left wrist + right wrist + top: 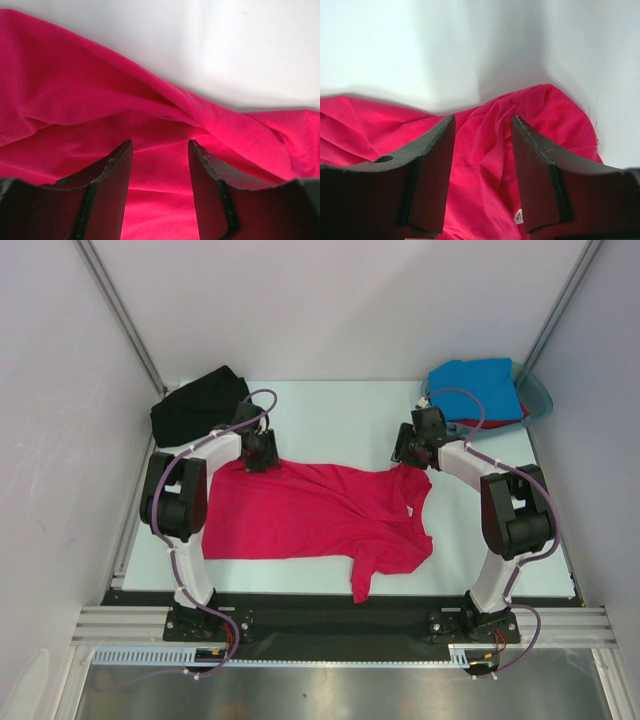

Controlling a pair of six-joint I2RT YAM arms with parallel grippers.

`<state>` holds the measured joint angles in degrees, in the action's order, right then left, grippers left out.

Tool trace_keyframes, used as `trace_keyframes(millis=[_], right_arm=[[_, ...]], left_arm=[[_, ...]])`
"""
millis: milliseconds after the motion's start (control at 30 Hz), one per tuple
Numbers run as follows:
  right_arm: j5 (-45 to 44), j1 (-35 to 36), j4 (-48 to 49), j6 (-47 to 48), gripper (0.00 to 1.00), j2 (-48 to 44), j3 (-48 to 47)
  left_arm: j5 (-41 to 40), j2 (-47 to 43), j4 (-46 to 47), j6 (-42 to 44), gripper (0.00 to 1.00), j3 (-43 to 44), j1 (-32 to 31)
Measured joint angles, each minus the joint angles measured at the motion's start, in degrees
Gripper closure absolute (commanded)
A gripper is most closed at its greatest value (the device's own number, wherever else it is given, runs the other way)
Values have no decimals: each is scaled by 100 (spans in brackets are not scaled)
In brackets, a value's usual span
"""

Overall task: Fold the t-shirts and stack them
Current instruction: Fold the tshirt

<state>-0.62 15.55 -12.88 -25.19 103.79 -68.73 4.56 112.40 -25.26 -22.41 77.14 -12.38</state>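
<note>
Two arms at the near edge reach over one crimson-pink t-shirt (310, 515) spread across the tabletop (340, 420), with the left claw (262, 452) and right claw (405, 448) both open astride its far edge. The first fold seems in hand; next, pinch the cloth. Far left lies one black t-shirt (195, 408); far right, one blue t-shirt (480, 388) lies over one red t-shirt (478, 424).

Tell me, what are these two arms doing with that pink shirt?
They are working on a crimson-pink t-shirt spread on the table. The left gripper and right gripper sit low at its far edge, one near each end, jaws apart over the cloth. A black t-shirt lies back left; a blue t-shirt rests on a teal tub back right.
</note>
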Motion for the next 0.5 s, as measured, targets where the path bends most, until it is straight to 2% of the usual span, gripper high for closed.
trace_keyframes(millis=[500], right_arm=[[-450,74,-535,22,47,-348,0]], left_arm=[[-2,2,-20,0,46,2,0]])
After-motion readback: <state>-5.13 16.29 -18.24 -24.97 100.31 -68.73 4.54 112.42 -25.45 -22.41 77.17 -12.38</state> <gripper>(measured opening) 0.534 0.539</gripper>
